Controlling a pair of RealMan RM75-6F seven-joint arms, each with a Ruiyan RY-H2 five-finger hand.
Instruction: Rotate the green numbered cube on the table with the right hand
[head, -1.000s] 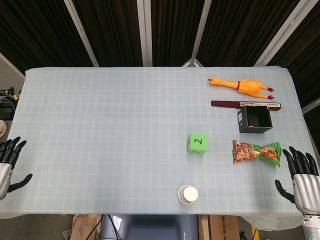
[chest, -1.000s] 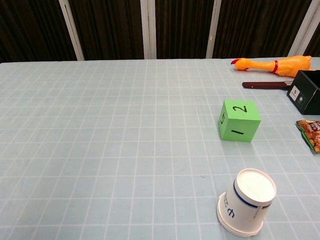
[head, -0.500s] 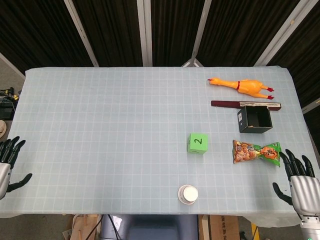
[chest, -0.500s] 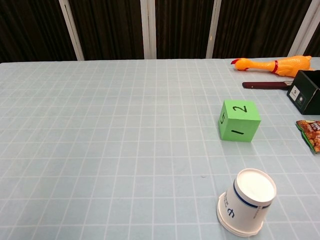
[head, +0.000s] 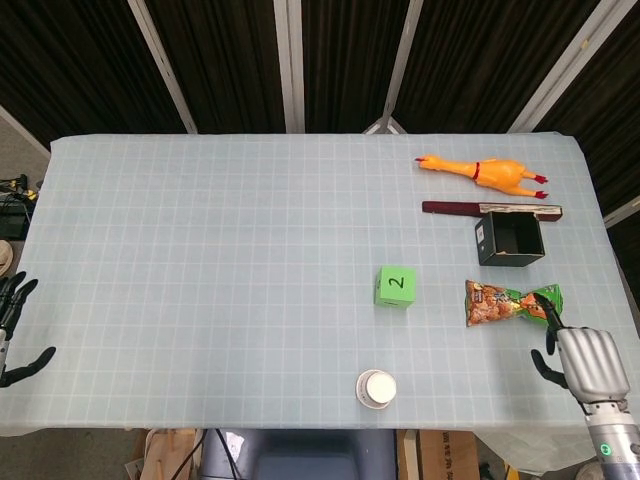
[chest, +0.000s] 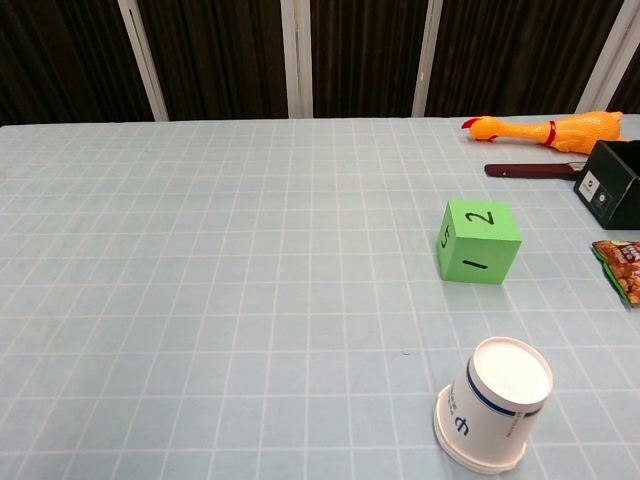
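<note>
The green numbered cube (head: 396, 286) is sitting flat on the desk (head: 200, 250), a bit right of centre, with the 2 facing up. From the chest view you can also read a 1 on the near face and a 5 on the left one. Nothing is touching it.

The right hand (head: 583, 358) is down at the near right corner of the desk, well apart from the cube, only showing in the head view. Its fingers look partly closed with nothing in them, but it's small and partly at the edge, so I can't tell for sure. One dark fingertip sits right by the end of the snack packet (head: 512, 304), and I can't tell if it's actually touching.

The left hand (head: 14, 325) is off the near left edge, fingers apart, holding nothing.

Other stuff: a paper cup (head: 377, 388) upside down near the front edge, a black box (head: 509, 238) open at the top behind the snack packet, a dark flat stick (head: 490, 209) just behind the box, and a rubber chicken (head: 482, 173) at the far right.
</note>
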